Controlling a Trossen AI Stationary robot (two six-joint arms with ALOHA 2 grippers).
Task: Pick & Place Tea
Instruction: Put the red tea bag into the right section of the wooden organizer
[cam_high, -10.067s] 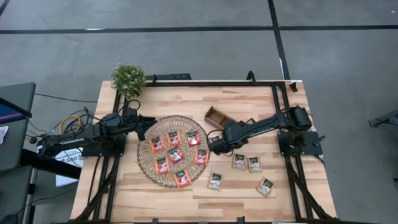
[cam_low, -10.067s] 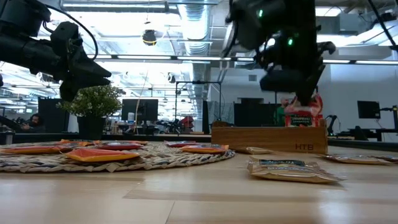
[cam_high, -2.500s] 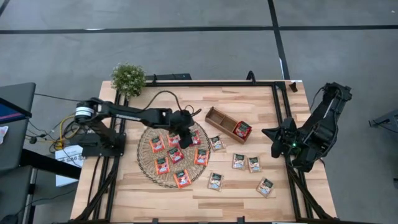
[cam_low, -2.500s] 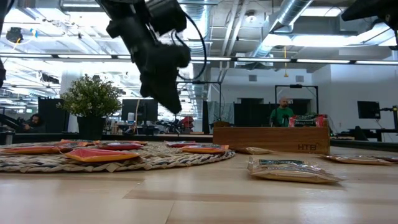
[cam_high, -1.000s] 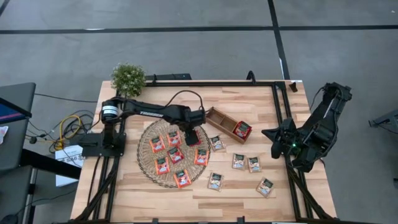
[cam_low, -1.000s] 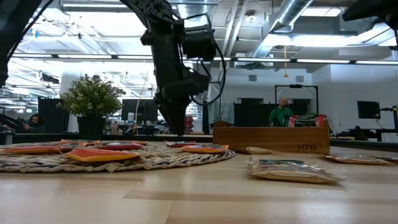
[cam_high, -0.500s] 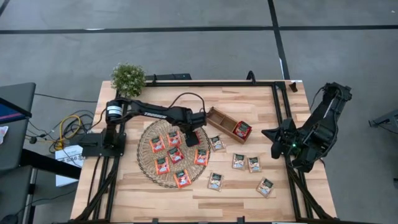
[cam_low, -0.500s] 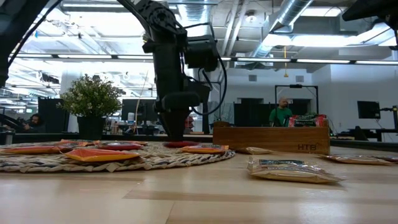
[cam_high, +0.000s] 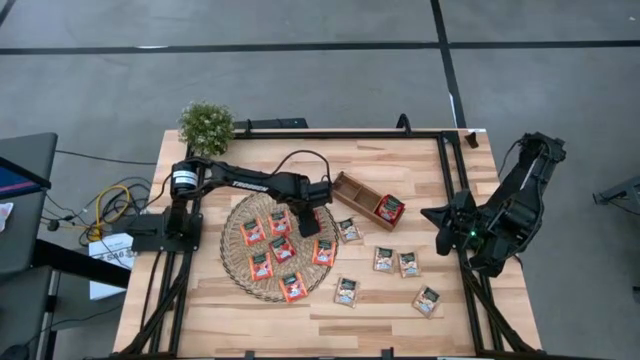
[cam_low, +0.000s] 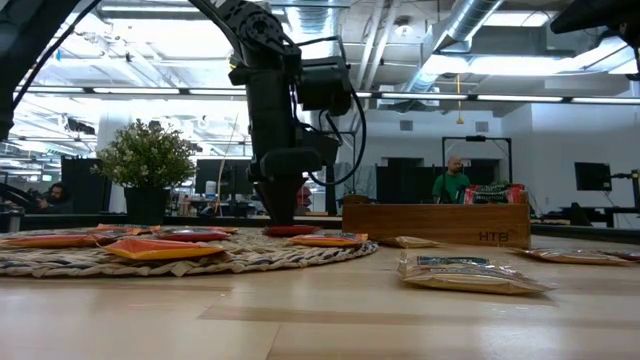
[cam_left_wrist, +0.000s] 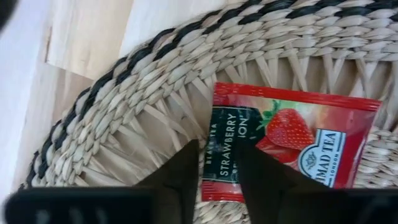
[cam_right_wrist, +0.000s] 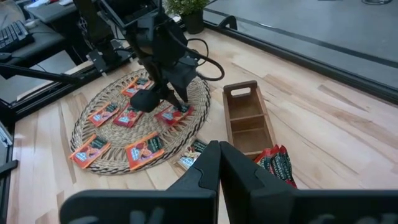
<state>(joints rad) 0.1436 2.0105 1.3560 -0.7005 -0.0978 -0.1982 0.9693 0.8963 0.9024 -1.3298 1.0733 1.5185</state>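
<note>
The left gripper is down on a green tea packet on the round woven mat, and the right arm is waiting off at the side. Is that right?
Not quite. The tea packet under the left gripper is red, with a strawberry on it, not green; the left wrist view shows it plainly. The rest holds: it lies on the round woven mat, and the right gripper waits at the table's side.

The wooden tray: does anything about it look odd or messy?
Slightly. The tray sits askew on the table, and the red sachets in its end compartment stick up over the rim instead of lying flat. The other compartments look empty.
</note>
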